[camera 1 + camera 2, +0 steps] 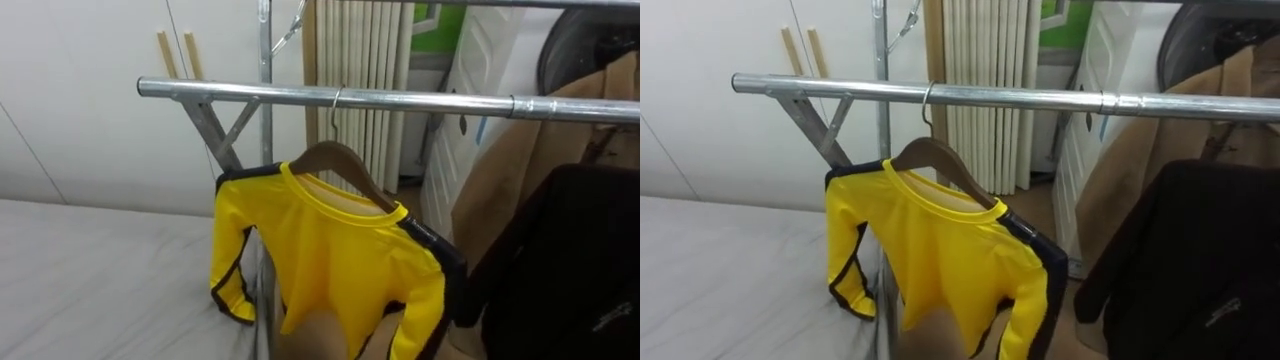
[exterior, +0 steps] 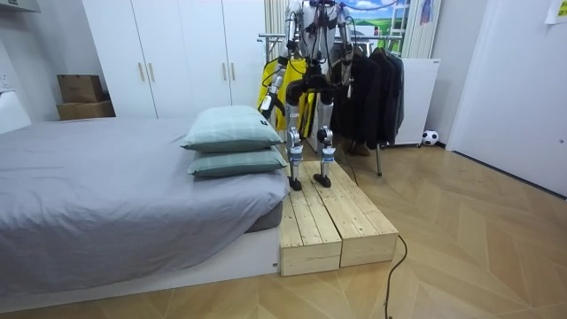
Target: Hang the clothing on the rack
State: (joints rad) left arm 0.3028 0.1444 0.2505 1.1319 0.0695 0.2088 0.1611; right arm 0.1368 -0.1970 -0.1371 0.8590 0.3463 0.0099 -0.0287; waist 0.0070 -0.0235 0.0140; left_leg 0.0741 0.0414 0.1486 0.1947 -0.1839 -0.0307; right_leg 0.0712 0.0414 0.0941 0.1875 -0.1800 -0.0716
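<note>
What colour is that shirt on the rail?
The shirt is bright yellow with black trim on shoulders and sleeves; clearest in the left eye view.

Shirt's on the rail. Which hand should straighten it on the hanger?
Left, I'd judge. In the eye views the shirt hangs left of centre, with bare rail and the bed on that side. The coats crowd its right side, so a reach from the right looks cramped.

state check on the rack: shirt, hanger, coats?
yellow shirt: on the hanger, sleeves hanging down.
wooden hanger: hooked over the rail.
rail: level, carrying the hanger.
black jacket: hanging, right of the shirt.
tan coat: hanging behind the black jacket.
</note>
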